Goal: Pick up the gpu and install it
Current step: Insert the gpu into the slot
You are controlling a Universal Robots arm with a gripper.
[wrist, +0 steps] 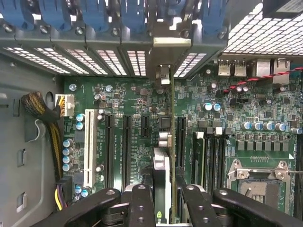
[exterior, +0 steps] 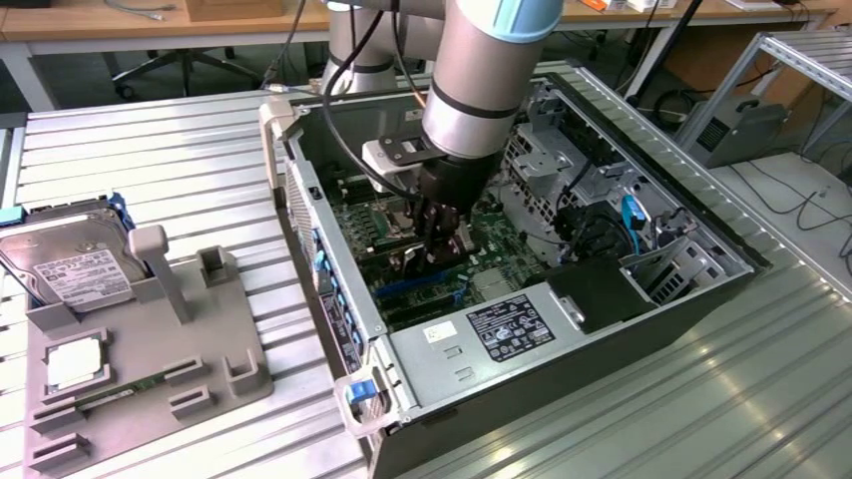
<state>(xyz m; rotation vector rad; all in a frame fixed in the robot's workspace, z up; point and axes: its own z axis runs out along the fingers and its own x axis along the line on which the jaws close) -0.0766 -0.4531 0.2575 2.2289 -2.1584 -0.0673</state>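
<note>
You have the gpu point(wrist: 162, 170) clamped edge-on in the gripper point(wrist: 164, 201), at the lower centre of the wrist view, with the jaws part-closed on its two faces. Its long axis runs straight up the frame from the fingers to what looks like its metal end bracket point(wrist: 163, 56) at the upper centre, close under the row of blue latches point(wrist: 94, 14). What matters is the card's edge against the long black slot point(wrist: 180, 137) on the motherboard point(wrist: 123, 99). The two run parallel, with the slot just right of the card in the frame, and I cannot tell whether the edge has entered it. In the exterior view the arm point(exterior: 473, 90) comes steeply down from the top centre into the open computer case point(exterior: 573, 339), wrist near vertical
</note>
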